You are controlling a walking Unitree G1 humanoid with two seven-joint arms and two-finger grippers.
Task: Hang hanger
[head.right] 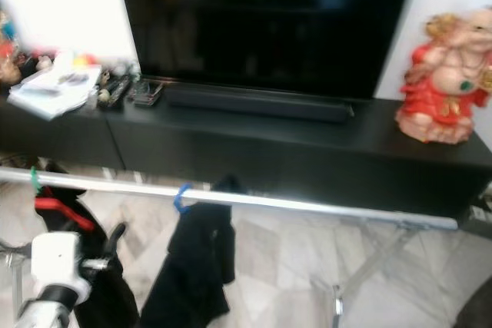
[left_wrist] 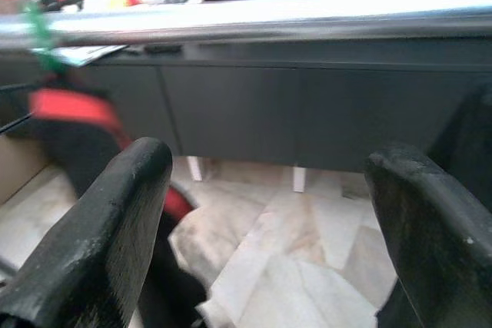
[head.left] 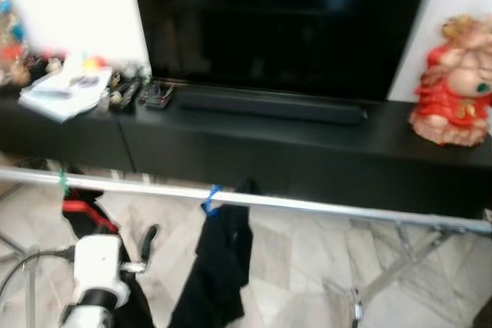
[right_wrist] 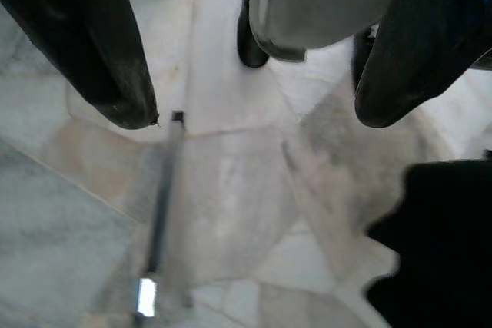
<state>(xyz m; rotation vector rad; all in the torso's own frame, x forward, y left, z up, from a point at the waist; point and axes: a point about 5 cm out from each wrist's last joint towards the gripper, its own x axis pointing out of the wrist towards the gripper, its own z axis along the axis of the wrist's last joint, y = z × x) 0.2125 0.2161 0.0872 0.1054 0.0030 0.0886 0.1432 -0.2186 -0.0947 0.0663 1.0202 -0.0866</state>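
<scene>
Left hand (head.left: 146,237) sits low, just under the silver rail (head.left: 307,205) of the drying rack, fingers (left_wrist: 100,228) spread wide with nothing between them. My read: it's in a release or approach stance near the rail, since that's where hangers go. Two hangers are on the rail already: a green hook (head.left: 61,182) above and slightly outboard of the left hand, carrying a black garment with red trim (head.left: 81,209), and a blue hook (head.left: 210,199) further inboard toward the robot's right, carrying a dark shirt (head.left: 219,263) that drapes straight down. Both look seated, hooks over the bar, clothes hanging free, so the task's hanger is most likely one of these, probably the green one nearest the hand; can't confirm which. Right hand (right_wrist: 254,74) hangs idle, pointing down at the floor, fingers apart, empty. Floor (head.left: 307,266) is pale marble tile; rack legs (head.left: 400,259) cross below the rail. Beyond the rail is a long black TV desk (head.left: 307,144) with a big dark screen (head.left: 284,21), a soundbar (head.left: 269,104), remotes and papers (head.left: 65,90) at the far left, and a red-and-gold figurine (head.left: 453,82) at the far right. Head views are slightly blurred.
</scene>
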